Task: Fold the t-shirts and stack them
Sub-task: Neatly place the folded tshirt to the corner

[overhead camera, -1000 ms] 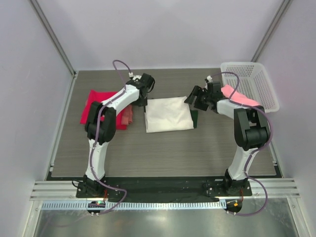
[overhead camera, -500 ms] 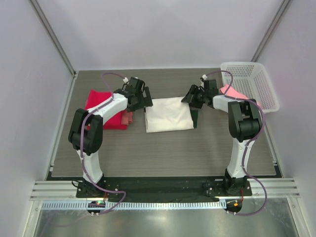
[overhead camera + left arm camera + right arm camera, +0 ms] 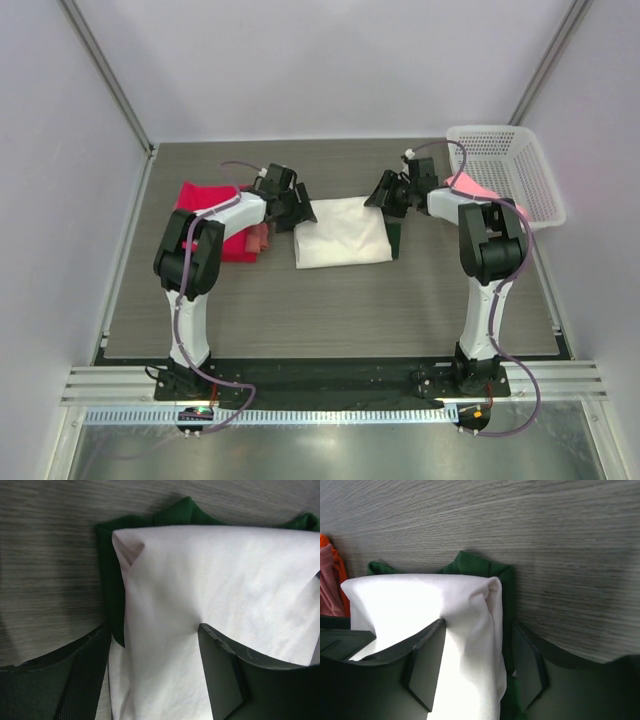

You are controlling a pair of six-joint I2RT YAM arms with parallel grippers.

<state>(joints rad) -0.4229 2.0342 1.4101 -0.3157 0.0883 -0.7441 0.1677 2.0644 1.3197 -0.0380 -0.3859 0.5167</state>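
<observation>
A folded cream-white t-shirt (image 3: 342, 232) on top of a dark green one lies mid-table. My left gripper (image 3: 298, 207) is at its back left corner. In the left wrist view the left gripper (image 3: 150, 667) is open and straddles the shirt's (image 3: 210, 580) left edge, with the green shirt (image 3: 111, 585) beside it. My right gripper (image 3: 387, 195) is at the back right corner. In the right wrist view it (image 3: 477, 667) is open with the white edge (image 3: 470, 630) between its fingers. Red-pink shirts (image 3: 200, 205) and a salmon one (image 3: 259, 238) are stacked at the left.
A white mesh basket (image 3: 520, 160) stands at the back right with a pink shirt (image 3: 472, 188) hanging over its near left rim. The salmon cloth also shows at the left edge of the right wrist view (image 3: 329, 585). The table is grey wood grain.
Both grippers have come down onto the white shirt's back corners. The left one moved right and nearer, the right one moved left, and each now straddles an edge.
</observation>
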